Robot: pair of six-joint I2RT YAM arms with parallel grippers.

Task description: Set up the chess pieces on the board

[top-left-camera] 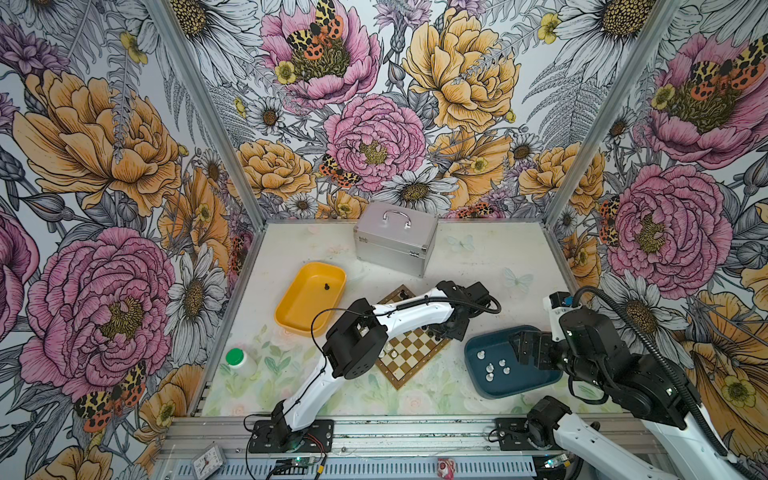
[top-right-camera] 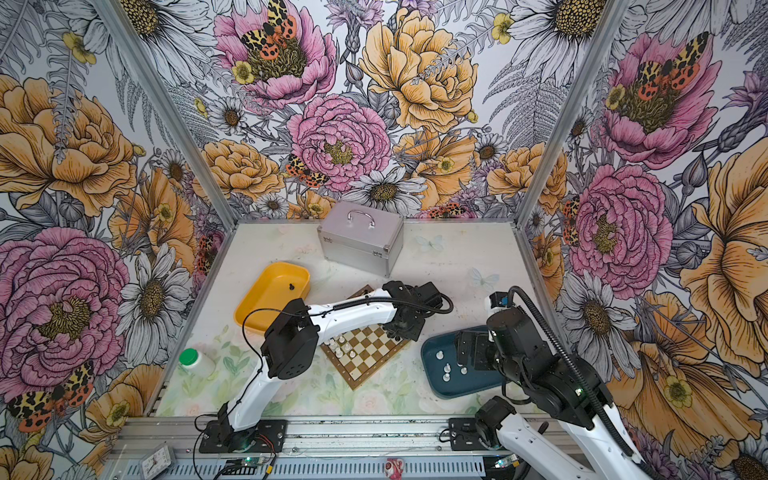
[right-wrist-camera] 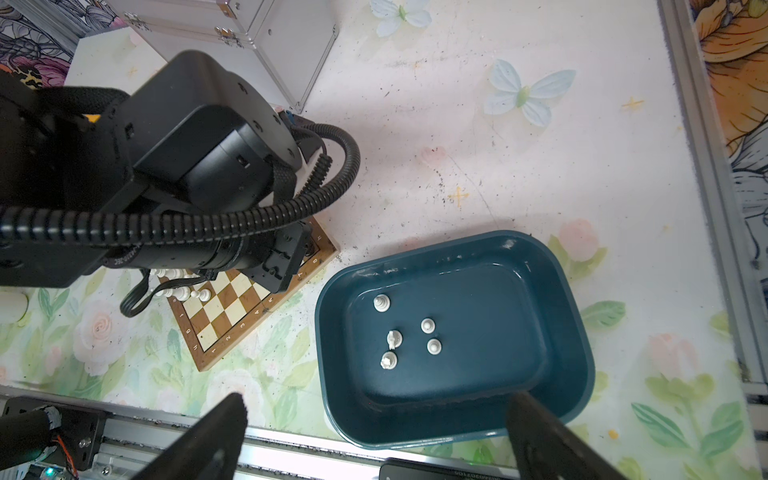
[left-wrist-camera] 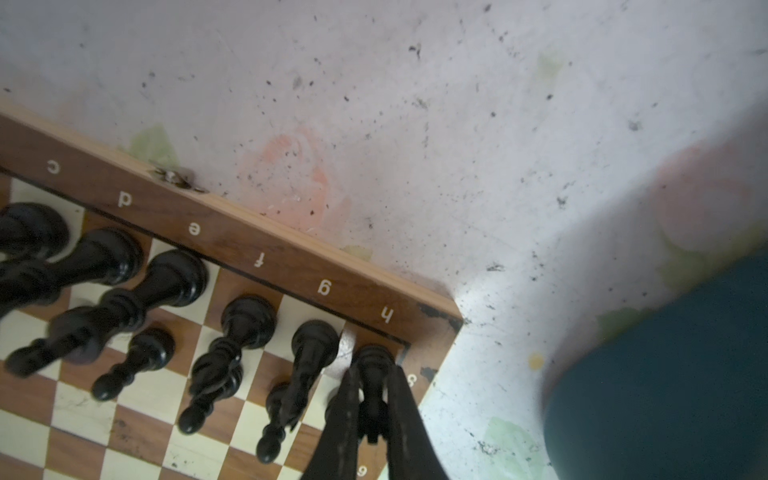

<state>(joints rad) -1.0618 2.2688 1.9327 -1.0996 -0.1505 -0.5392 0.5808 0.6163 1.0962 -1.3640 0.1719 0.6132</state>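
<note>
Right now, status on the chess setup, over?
Left gripper shut on black piece, h8 corner of board. Right gripper open over teal tray, five white pieces inside. One black pawn in yellow tray. Left arm crosses board.

The board (top-left-camera: 409,353) is chequered in dark brown and cream within a brown rim (left-wrist-camera: 232,232) lettered in white, and black chess pieces (left-wrist-camera: 245,320) are seen on it. White chess pieces (right-wrist-camera: 428,325) are set off against a dark teal tray (right-wrist-camera: 498,299), while a yellow tray (top-left-camera: 299,307), a silver case (top-left-camera: 395,241) and a green-capped white bottle (top-left-camera: 241,362) are shown on a pale bench (top-left-camera: 478,257) printed with pastel flowers and butterflies.
</note>
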